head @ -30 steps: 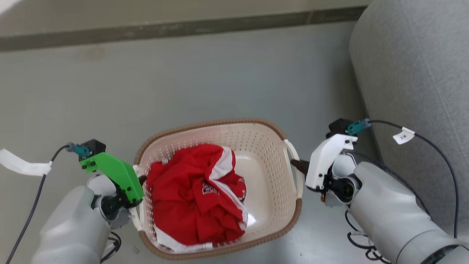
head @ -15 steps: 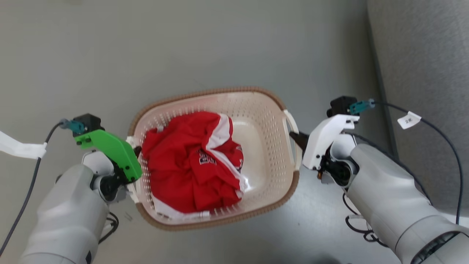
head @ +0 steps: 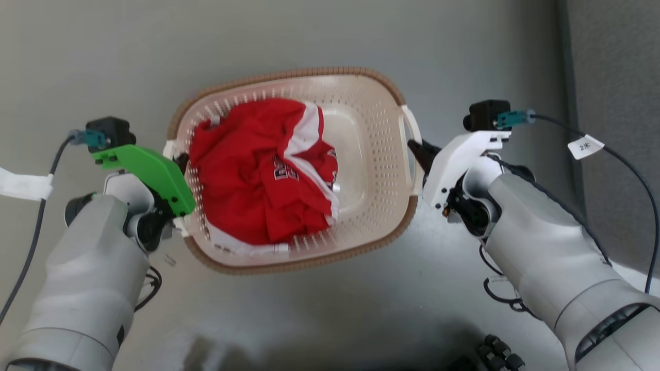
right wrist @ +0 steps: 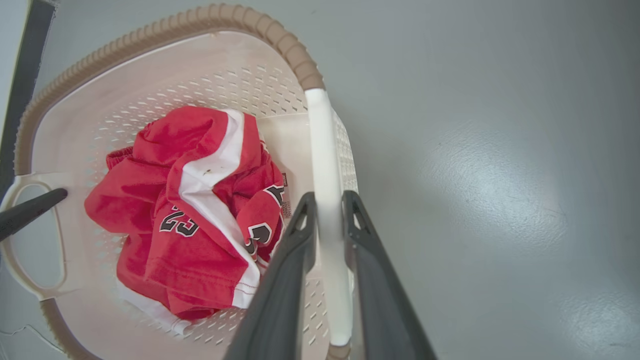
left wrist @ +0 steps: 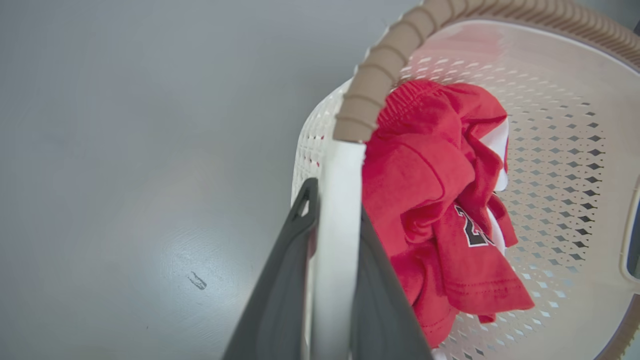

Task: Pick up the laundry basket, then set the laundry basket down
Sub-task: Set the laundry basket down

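Observation:
The laundry basket point(head: 289, 73) is cream with perforated walls and a brown woven-look rim, and it hangs level between my arms in the head view. A crumpled red and white jersey point(head: 263, 170) lies inside it. My left gripper point(head: 180, 161) is shut on the white left handle point(left wrist: 340, 165). In the left wrist view both dark fingers point(left wrist: 280, 280) clamp that handle, the left gripper point(left wrist: 336, 205) enclosing it. My right gripper point(head: 418, 150) is shut on the right handle point(right wrist: 320, 140). The right wrist view shows the right gripper point(right wrist: 329, 197) pinching the white bar.
Grey floor point(head: 330, 319) lies all around the basket. A grey upholstered piece point(head: 619, 103) stands close to my right arm. Black cables with a white tag point(head: 588, 147) trail from the right wrist. Dark parts of my base point(head: 495, 353) show at the bottom edge.
The whole head picture has shifted, so the camera moved. Basket and both grippers sit higher in it and look slightly larger. Both grippers stay shut on the handles.

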Robot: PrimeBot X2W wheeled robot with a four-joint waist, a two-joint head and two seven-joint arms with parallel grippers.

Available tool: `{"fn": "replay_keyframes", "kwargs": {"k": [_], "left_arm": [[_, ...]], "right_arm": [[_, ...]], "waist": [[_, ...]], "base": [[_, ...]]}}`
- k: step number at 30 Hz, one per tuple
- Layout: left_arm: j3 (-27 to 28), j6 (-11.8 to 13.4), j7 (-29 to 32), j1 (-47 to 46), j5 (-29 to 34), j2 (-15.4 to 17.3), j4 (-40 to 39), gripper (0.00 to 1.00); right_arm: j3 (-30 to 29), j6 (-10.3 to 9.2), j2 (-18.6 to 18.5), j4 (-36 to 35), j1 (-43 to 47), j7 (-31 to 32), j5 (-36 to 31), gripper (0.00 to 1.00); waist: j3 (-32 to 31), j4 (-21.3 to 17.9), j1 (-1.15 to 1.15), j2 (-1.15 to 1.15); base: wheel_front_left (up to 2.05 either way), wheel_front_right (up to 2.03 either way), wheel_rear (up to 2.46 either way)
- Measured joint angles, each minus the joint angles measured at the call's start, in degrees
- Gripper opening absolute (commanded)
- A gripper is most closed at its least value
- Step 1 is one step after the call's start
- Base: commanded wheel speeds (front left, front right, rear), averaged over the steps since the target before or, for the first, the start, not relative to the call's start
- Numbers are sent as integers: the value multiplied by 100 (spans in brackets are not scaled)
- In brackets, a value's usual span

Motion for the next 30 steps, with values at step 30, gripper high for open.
{"fn": "replay_keyframes", "kwargs": {"k": [30], "left_arm": [[-172,-3,-1091,-340,89,2,-74,0]], "right_arm": [[26,44,27,259,-475,-835,-112,0]], "waist": [[1122,105,0,0]], "base": [[0,0,0]]}}
